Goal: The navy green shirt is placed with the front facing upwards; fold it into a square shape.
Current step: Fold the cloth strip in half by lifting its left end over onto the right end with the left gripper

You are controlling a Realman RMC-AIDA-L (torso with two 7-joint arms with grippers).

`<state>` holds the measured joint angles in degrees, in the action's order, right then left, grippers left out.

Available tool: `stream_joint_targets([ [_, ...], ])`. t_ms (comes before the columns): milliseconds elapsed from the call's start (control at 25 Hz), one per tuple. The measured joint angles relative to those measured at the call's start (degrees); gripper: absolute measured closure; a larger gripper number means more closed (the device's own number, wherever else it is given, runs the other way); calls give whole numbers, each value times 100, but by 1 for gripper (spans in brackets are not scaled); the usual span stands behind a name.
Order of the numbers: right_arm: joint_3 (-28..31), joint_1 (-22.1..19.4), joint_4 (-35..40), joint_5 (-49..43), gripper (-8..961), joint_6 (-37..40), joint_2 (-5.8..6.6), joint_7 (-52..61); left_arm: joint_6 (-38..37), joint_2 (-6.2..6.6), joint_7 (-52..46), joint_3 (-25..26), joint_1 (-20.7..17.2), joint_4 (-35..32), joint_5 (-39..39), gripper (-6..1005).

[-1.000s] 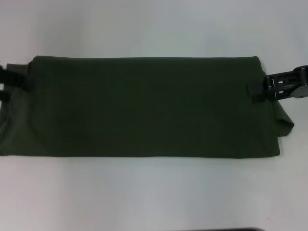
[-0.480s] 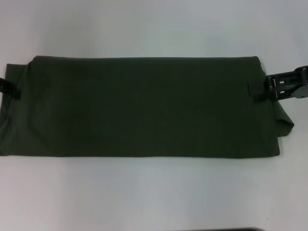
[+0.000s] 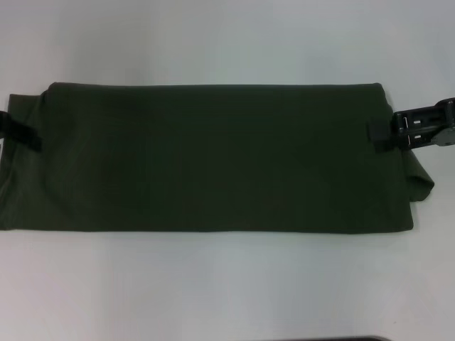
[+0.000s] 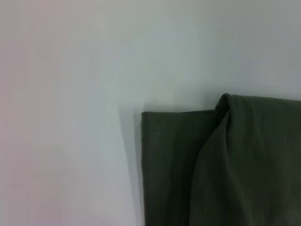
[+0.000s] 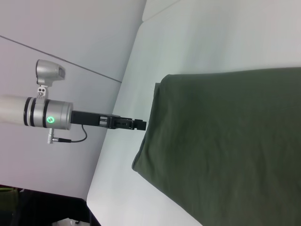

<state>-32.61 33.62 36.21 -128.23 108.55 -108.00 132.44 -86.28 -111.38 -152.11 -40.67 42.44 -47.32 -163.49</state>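
1. Head view: the shirt [image 3: 213,158] lies on the table [image 3: 227,284], folded into a long band. The left gripper [image 3: 21,133] sits at the shirt's left end and the right gripper [image 3: 384,133] at its right end; whether either is clenched, I cannot tell.
2. Left wrist view: a folded shirt corner [image 4: 221,165] lies on the table [image 4: 70,117].
3. Right wrist view: the left gripper [image 5: 139,124] is close to the shirt's [image 5: 225,141] far end.
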Motion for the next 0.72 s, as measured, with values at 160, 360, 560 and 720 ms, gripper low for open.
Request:
stream_joint_targets([
  [160, 5, -14, 0, 0, 102, 10, 0, 23, 154, 9, -73, -191, 35, 162, -4, 180],
  [360, 9, -13, 0, 0, 101, 19, 0, 33, 253, 21, -192, -362, 31, 191, -8, 180],
  [560, 9, -11, -8, 0, 101, 24, 0, 35, 283, 43, -236, -436, 34, 211, -8, 181],
  [720, 9, -14, -9, 0, 101, 26, 0, 36, 328, 68, -246, -441, 34, 284, -8, 182],
])
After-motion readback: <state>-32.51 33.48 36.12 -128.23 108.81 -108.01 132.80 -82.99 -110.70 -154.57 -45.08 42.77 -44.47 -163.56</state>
